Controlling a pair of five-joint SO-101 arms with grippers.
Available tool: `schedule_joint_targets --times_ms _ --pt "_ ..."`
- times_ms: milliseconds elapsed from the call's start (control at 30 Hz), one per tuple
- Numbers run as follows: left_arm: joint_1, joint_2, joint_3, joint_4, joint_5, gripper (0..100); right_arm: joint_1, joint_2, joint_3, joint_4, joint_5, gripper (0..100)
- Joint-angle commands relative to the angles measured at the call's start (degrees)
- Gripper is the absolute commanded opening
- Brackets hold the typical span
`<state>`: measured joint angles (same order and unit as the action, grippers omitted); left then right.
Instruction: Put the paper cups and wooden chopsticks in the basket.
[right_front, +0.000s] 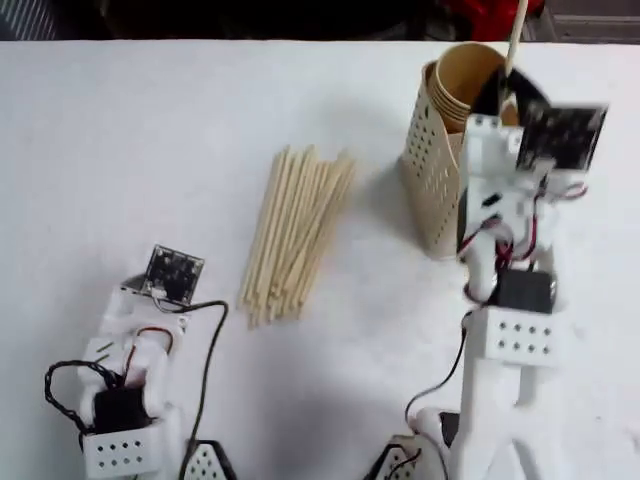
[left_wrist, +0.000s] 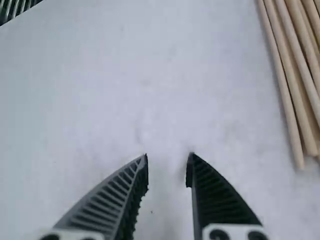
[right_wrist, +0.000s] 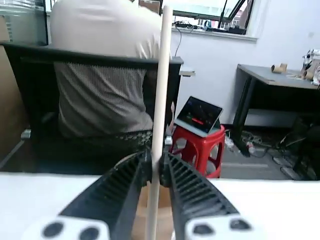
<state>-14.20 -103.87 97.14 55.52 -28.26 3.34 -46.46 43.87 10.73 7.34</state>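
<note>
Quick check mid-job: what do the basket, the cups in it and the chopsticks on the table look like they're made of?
The basket is probably plastic: cream, matte, with walls punched in even rows of holes. The cups look like paper: tan, with thin nested rims. The chopsticks look like bare wood: pale, dull and unvarnished. They could also be bamboo.

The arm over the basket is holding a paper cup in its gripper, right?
No. The right gripper over the cream perforated basket holds a thin wooden chopstick, not a paper cup. The right wrist view shows the stick upright in the gripper.
</note>
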Motion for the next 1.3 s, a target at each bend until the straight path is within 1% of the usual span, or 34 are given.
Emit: schedule_joint_targets --times_ms 0,67,133,200,267,367,467,533,633,767,867,933,1000,1067,1167,1267 --pt "0.84 -0.48 -0.18 0.09 -0.70 14 -0.22 -7.16 8.35 -2.59 -0.35 2.1" --pt "0.84 -0.48 -0.18 0.09 -0.70 14 -0.13 -10.51 10.20 -0.31 0.35 3.4" --pt "0.84 -0.48 -0.18 0.09 -0.70 14 -0.48 -13.67 9.67 6.29 2.90 9.4" --pt "0.84 -0.48 -0.18 0.09 -0.70 14 -0.66 -15.87 7.12 13.76 3.08 14.4" --pt "0.84 -0.48 -0.18 0.09 -0.70 14 -0.66 -16.84 4.13 17.80 3.25 11.6" --pt "0.84 -0.48 -0.18 0.09 -0.70 14 -0.57 -16.84 0.53 14.64 3.60 3.4" --pt "0.84 -0.48 -0.18 0.09 -0.70 14 -2.51 -16.48 -5.36 13.14 5.01 3.4" --pt "0.84 -0.48 -0.18 0.09 -0.70 14 -3.82 -15.34 -9.58 17.19 6.68 3.3" --pt "0.84 -0.48 -0.18 0.09 -0.70 14 -4.00 -12.79 -13.89 28.26 8.09 3.6" --pt "0.84 -0.48 -0.18 0.09 -0.70 14 -4.79 -10.42 -16.44 52.26 16.53 3.9" --pt "0.92 -0.48 -0.18 0.09 -0.70 14 -8.13 -8.04 -16.09 67.65 20.13 3.9" --pt "0.92 -0.48 -0.18 0.09 -0.70 14 -11.56 -5.76 -14.51 73.89 21.01 3.9" --pt "0.92 -0.48 -0.18 0.09 -0.70 14 -14.46 -3.12 -11.34 75.74 21.27 3.9" --pt "0.92 -0.48 -0.18 0.09 -0.70 14 -17.10 -0.84 -6.51 73.71 21.45 3.9" --pt "0.92 -0.48 -0.18 0.09 -0.70 14 -21.14 2.68 2.11 65.80 21.54 3.9" --pt "0.92 -0.48 -0.18 0.09 -0.70 14 -23.25 6.73 8.88 57.01 21.01 3.9"
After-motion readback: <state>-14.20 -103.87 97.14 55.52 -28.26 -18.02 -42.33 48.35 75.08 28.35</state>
